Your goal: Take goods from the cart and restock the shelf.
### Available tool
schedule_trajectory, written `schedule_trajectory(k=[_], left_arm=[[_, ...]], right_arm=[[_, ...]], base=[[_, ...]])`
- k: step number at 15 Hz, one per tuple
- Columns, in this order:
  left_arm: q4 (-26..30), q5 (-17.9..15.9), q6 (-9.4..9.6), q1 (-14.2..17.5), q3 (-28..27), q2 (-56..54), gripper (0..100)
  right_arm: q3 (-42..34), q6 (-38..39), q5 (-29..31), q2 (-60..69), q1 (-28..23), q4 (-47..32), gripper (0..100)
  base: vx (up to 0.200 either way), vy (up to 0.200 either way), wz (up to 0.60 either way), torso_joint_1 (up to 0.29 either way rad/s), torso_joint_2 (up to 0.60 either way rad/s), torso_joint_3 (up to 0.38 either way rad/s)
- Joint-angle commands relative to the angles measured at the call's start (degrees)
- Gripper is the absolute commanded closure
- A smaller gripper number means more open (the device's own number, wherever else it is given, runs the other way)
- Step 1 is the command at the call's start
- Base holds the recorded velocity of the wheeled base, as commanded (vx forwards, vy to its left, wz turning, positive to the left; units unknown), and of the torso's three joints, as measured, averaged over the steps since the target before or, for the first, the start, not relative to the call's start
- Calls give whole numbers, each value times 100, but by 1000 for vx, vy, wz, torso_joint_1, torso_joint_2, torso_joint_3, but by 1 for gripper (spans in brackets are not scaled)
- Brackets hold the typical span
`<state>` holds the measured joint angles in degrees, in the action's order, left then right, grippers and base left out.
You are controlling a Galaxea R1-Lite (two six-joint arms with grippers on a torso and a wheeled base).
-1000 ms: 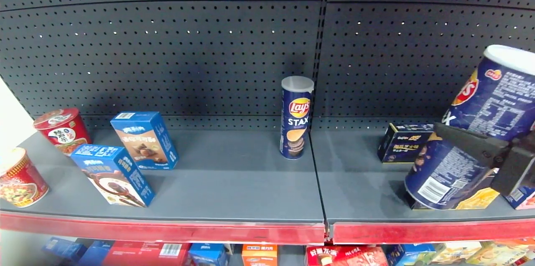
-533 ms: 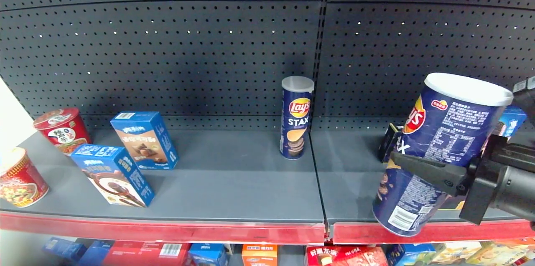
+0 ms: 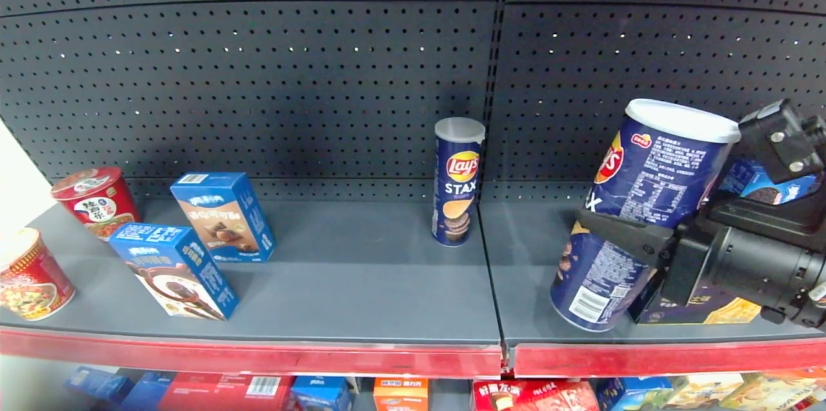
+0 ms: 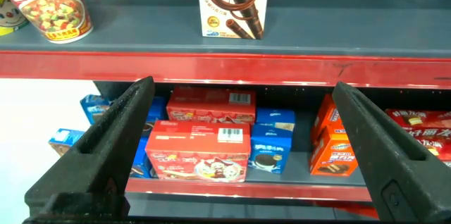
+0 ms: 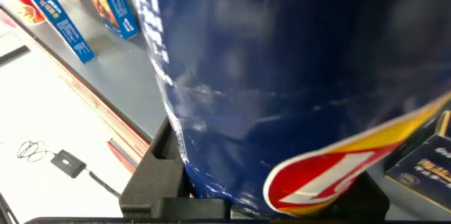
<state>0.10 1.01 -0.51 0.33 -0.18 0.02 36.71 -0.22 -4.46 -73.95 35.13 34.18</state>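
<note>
Your right gripper (image 3: 635,230) pinches the tilted chip can (image 3: 652,166), its base low over the front of the shelf (image 3: 361,282), right of the upright can (image 3: 457,182). Your left gripper (image 4: 243,90) has its fingers (image 4: 113,146) spread wide, facing the shelf's red front edge

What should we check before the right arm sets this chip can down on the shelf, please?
1. Grip: right gripper shut on the held chip can: ok.
2. Can upright: it is tilted: not ok.
3. Base resting on the shelf: cannot tell.
4. Bare shelf space between it and the standing can: ok.
5. Clearance from the dark box beside its base: cannot tell.
6. Left gripper open and empty: ok.
</note>
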Motion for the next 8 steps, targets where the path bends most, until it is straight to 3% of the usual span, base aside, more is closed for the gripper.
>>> schedule_trajectory(k=[1,5,8], left_arm=[[-1,-5,-2,2,1,-2,0],[-1,-5,-2,2,1,-2,0],[-1,4,-2,2,1,-2,0]], right_arm=[[3,48,7,-120,64,9,100],[47,75,77,-234,187,9,100],[47,48,613,-296,363,-52,100]], base=[[0,0,0,0,0,0],[0,0,0,0,0,0],[0,0,0,0,0,0]])
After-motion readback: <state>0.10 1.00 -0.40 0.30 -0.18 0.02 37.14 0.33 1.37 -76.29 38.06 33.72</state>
